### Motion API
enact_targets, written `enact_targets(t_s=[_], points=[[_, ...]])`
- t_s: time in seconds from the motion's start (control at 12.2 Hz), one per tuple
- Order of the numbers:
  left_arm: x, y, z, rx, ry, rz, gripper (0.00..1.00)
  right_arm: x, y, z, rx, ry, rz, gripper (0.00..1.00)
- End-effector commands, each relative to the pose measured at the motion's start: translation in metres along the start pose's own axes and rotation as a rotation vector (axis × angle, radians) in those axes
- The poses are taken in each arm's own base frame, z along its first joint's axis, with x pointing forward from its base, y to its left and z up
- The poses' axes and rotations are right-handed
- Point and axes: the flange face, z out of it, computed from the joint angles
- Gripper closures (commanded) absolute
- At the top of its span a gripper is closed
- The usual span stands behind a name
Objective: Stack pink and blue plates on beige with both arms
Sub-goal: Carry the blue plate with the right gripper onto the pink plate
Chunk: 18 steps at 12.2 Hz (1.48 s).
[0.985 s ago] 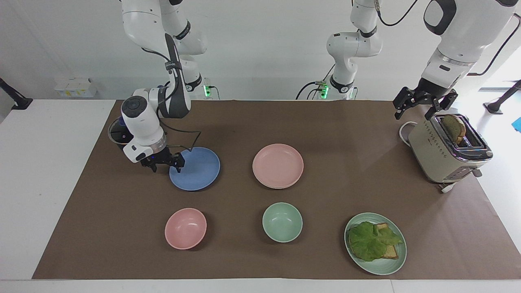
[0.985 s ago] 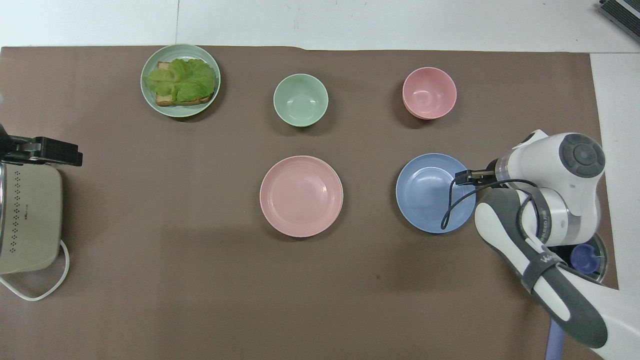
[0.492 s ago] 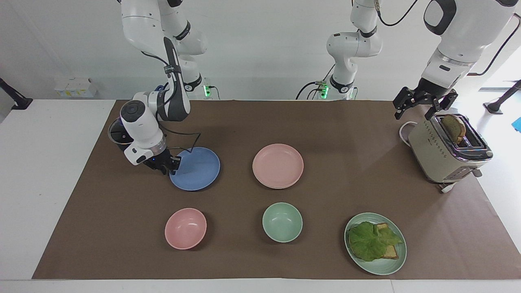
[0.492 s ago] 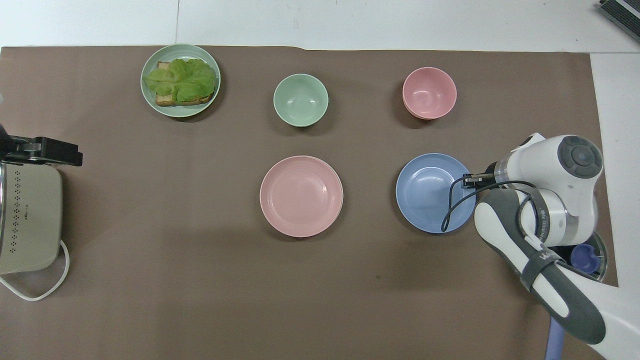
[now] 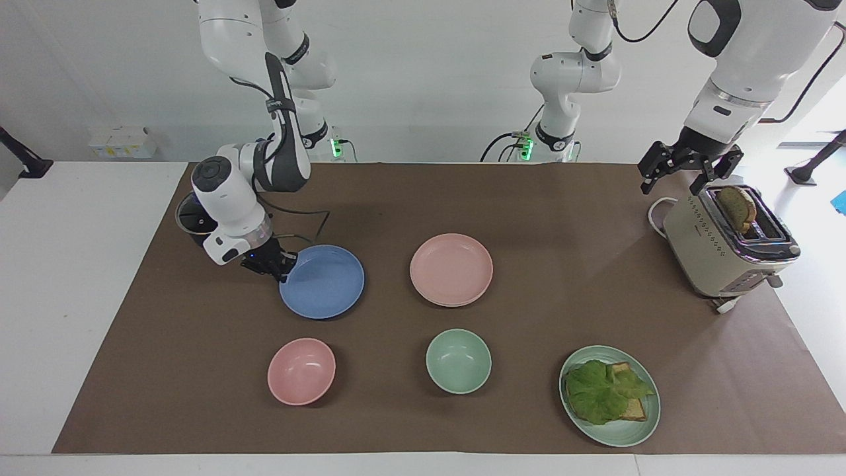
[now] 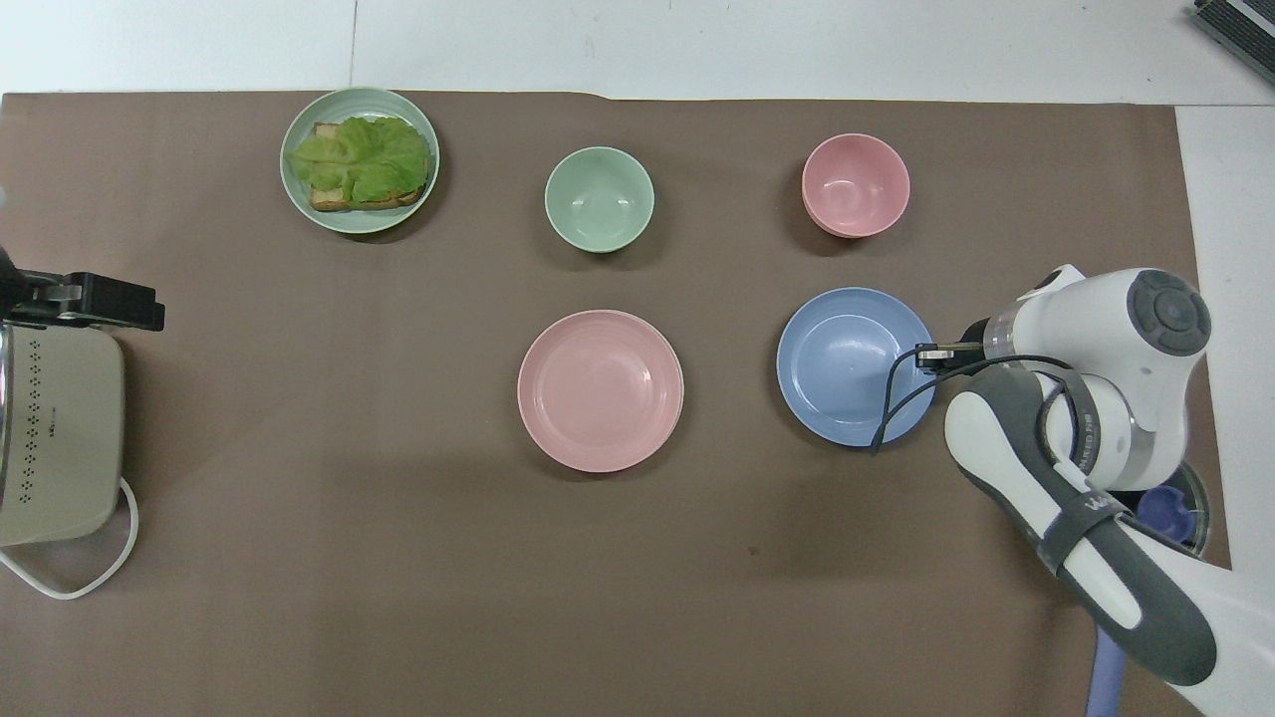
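Observation:
My right gripper [image 5: 272, 264] [image 6: 931, 354] is shut on the rim of the blue plate [image 5: 324, 283] [image 6: 852, 366], toward the right arm's end of the table. The plate's held edge sits slightly raised off the brown mat. In the middle of the mat lies the pink plate [image 5: 451, 268] [image 6: 601, 388], resting on the beige plate [image 5: 456, 305], of which only a thin pale edge shows. My left gripper [image 5: 687, 173] [image 6: 85, 302] hangs open and waits above the toaster, holding nothing.
A pink bowl [image 5: 301, 371], a green bowl [image 5: 459, 361] and a green plate [image 5: 644, 426] with bread and lettuce stand farther from the robots. The cream toaster [image 5: 714, 254] holds a slice of toast. A dark pan [image 5: 188, 218] stands beside the right arm.
My right gripper has shut on the blue plate's rim and lifted it a little, shifting it toward the pink plate. The left arm has not moved.

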Motion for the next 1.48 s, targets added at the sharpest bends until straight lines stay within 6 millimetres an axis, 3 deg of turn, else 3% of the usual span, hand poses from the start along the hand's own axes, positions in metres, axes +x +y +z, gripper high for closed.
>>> enact_targets(t_s=[0.0, 0.33, 0.57, 0.9, 1.07, 1.23, 1.39], points=[[-0.002, -0.002, -0.002, 0.013, -0.011, 0.010, 0.00, -0.004, -0.024, -0.038, 0.059, 0.012, -0.022, 1.00], [-0.002, -0.002, -0.002, 0.013, -0.011, 0.010, 0.00, -0.008, -0.071, -0.077, 0.091, 0.010, -0.076, 1.00], [-0.002, -0.002, -0.002, 0.013, -0.011, 0.010, 0.00, -0.018, -0.124, -0.086, 0.131, 0.012, -0.066, 1.00], [-0.002, -0.002, -0.002, 0.013, -0.011, 0.010, 0.00, -0.040, -0.195, -0.085, 0.143, 0.004, -0.017, 1.00], [-0.002, -0.002, -0.002, 0.013, -0.011, 0.010, 0.00, -0.049, -0.227, -0.075, 0.159, 0.030, -0.020, 1.00], [-0.002, -0.002, -0.002, 0.013, -0.011, 0.010, 0.00, -0.047, -0.243, -0.058, 0.176, 0.046, -0.010, 1.00], [-0.002, -0.002, -0.002, 0.013, -0.011, 0.010, 0.00, -0.043, -0.243, -0.046, 0.182, 0.051, 0.000, 1.00]])
